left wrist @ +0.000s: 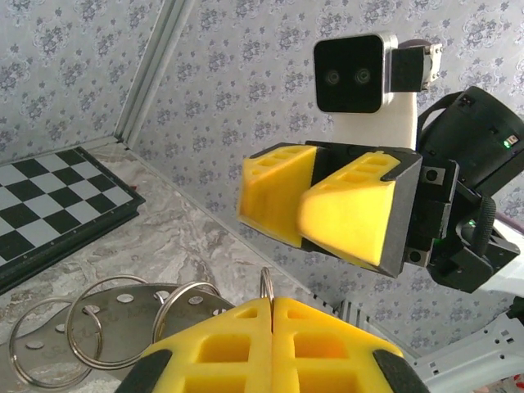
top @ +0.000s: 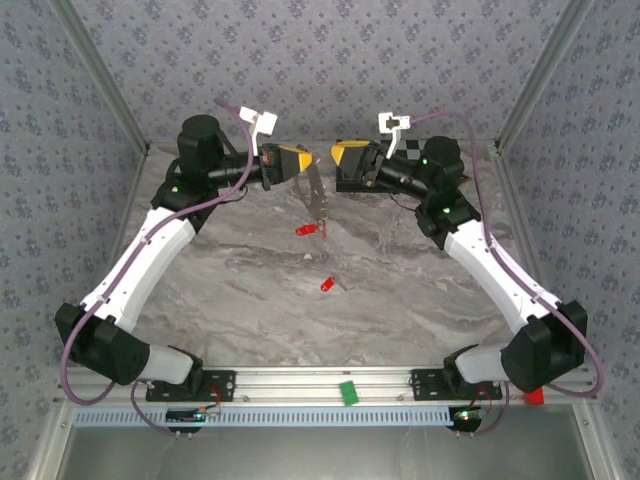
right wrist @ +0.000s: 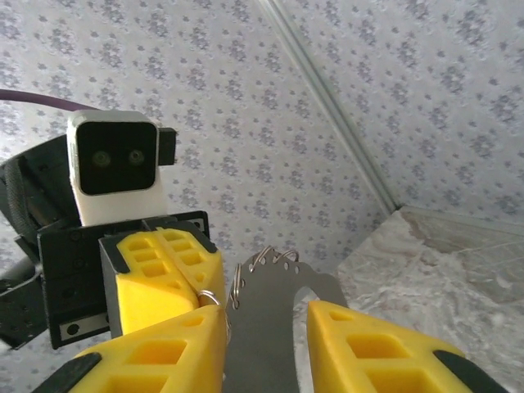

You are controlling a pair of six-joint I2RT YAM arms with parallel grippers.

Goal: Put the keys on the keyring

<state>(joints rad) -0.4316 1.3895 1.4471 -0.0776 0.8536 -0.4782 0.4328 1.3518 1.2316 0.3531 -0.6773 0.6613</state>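
**A:** Why is the left claw (left wrist: pixel 273 304) hovering up near the back wall?

**B:** It is lifting the keyring (left wrist: pixel 266 283) off the table (top: pixel 250 300). Its fingers are pressing together on the thin wire, so the metal plate (right wrist: pixel 270 286) is dangling between the two arms where the other arm can reach it.

**A:** And the right claw (right wrist: pixel 266 319)?

**B:** It is just short of that plate, with its fingers spread partway. A sliver of gap is showing beside one finger, so I am judging that it is not clamping yet. It is probably there to steady the plate.

**A:** Where are the keys (top: pixel 307 230)?

**B:** I am counting two, both lying on the table and neither on a ring. One is lying just below the hanging plate. The second key (top: pixel 328 286) is lying nearer the arm bases, apart from the first.

**A:** And how many rings?

**B:** I am counting four. Three other rings (left wrist: pixel 123 279) are hanging through holes in the plate, and the pinched one is showing edge-on. There is also one green block (top: pixel 348 392) and one red block (top: pixel 535 397), both sitting on the near rail.
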